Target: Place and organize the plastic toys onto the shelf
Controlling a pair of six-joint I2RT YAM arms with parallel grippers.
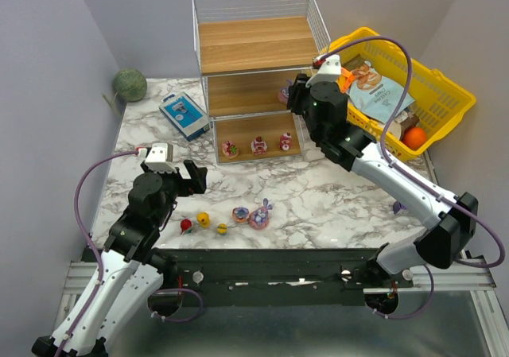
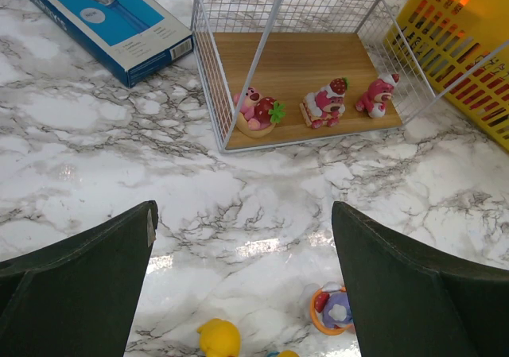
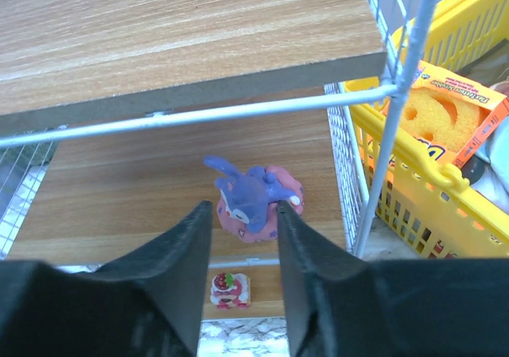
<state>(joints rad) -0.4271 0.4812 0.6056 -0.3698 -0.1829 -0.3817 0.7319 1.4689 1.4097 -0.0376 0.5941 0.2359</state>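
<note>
The shelf [image 1: 253, 45] stands at the back centre. Three pink-red cake-like toys [image 1: 259, 145] sit in a row on its bottom board and show in the left wrist view [image 2: 322, 102]. My right gripper [image 1: 291, 95] reaches into the right end of the middle tier and is partly open in front of a pink-purple bunny-eared toy [image 3: 250, 198] resting on that board. My left gripper [image 1: 193, 178] is open and empty above the table, its fingers [image 2: 79, 277] wide apart. Near the front lie a red-haired toy [image 1: 185, 226], yellow toys [image 1: 203, 219], an orange-purple toy [image 2: 334, 309] and a pink bunny toy [image 1: 259, 216].
A blue-white box [image 1: 184, 115] lies left of the shelf. A yellow basket [image 1: 445, 95] with packets and an orange ball stands right of it, close to my right arm. A green ball [image 1: 129, 83] sits at the back left. A small purple thing [image 1: 398, 207] lies under the right arm.
</note>
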